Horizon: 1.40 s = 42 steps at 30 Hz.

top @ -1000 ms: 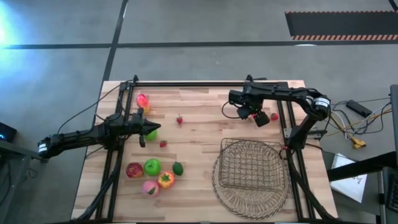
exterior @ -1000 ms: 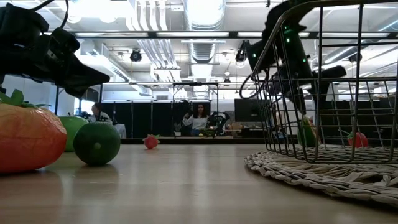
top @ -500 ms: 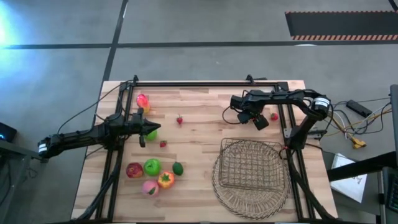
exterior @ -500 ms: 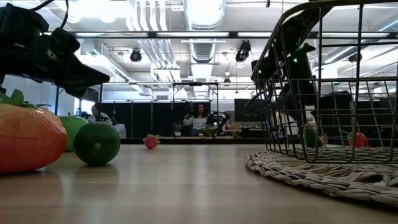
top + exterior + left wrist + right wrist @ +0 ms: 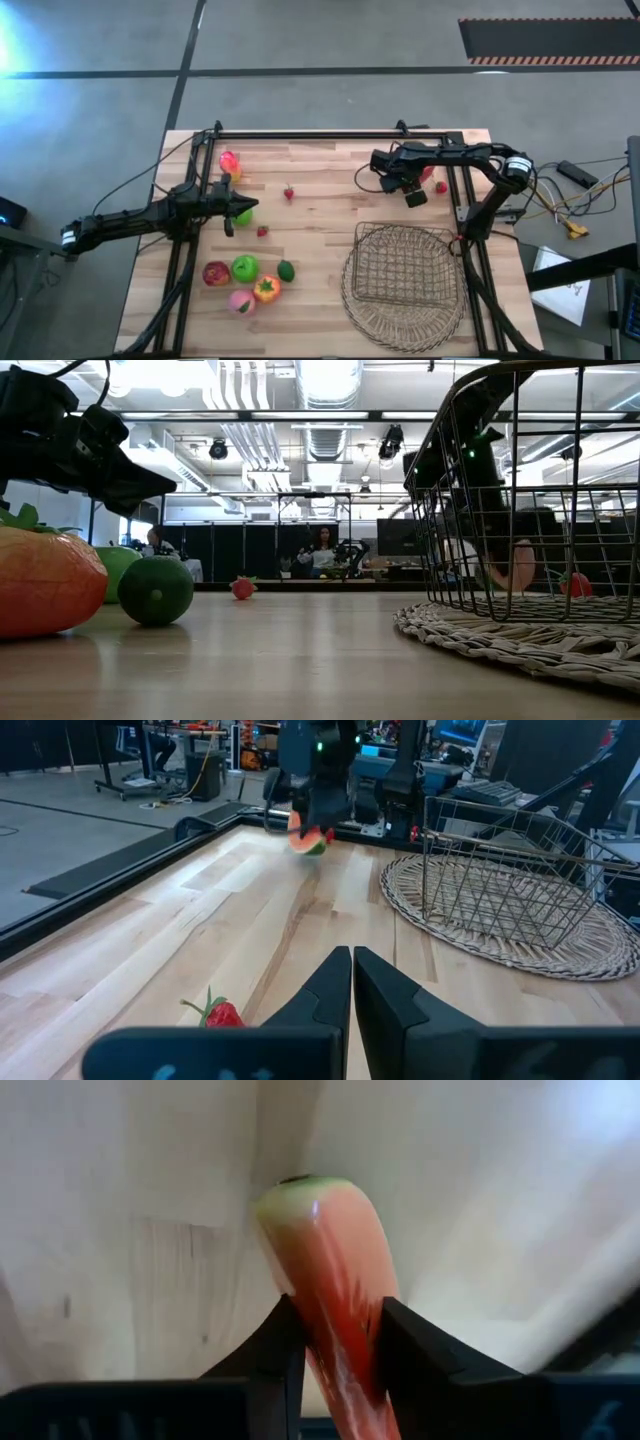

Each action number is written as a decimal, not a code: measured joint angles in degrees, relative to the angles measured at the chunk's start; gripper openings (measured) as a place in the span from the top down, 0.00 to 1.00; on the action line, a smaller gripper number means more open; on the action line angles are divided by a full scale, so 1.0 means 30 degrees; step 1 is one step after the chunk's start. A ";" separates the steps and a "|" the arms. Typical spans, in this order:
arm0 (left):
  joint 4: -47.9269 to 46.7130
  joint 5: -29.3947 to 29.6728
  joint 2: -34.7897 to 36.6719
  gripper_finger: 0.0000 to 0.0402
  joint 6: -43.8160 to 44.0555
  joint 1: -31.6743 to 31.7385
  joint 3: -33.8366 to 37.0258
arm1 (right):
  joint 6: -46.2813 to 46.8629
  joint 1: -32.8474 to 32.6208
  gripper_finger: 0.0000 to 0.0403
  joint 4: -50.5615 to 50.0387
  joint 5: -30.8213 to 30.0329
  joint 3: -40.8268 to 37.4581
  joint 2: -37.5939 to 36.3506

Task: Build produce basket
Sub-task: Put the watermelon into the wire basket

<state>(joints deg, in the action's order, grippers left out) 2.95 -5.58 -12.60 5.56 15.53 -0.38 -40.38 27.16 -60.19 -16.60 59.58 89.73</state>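
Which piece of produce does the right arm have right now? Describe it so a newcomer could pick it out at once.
Start at the wire basket on the straw mat, then look toward the table's far edge, where the right gripper hangs. Its jaws are clamped on a long reddish piece with a pale green end. The other produce is round or tiny, and none of it is held.

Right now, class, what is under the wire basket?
The wire basket sits on a round woven straw mat, on the table. Only the mat shows through its open grid; the tabletop below is covered.
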 joint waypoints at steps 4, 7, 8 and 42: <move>-0.0004 0.0003 0.0000 1.00 -0.0007 0.0004 0.0000 | 0.1693 0.0007 0.78 -0.1219 0.0032 0.1483 -0.0905; -0.0004 0.0001 0.0000 1.00 -0.0005 0.0007 0.0000 | 0.3739 -0.0002 0.78 -0.2180 0.0066 0.2697 -0.1915; 0.0003 0.0007 0.0000 1.00 0.0000 0.0007 0.0000 | 0.4574 -0.0075 0.78 -0.2461 0.0110 0.3105 -0.2293; 0.0003 0.0003 -0.0004 1.00 -0.0007 0.0007 0.0000 | 3.4749 -1.9000 0.78 -0.2684 0.0810 0.5156 -0.4311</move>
<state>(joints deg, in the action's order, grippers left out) 2.96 -5.57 -12.61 5.54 15.55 -0.38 63.87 -29.84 -68.24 -14.17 75.05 76.80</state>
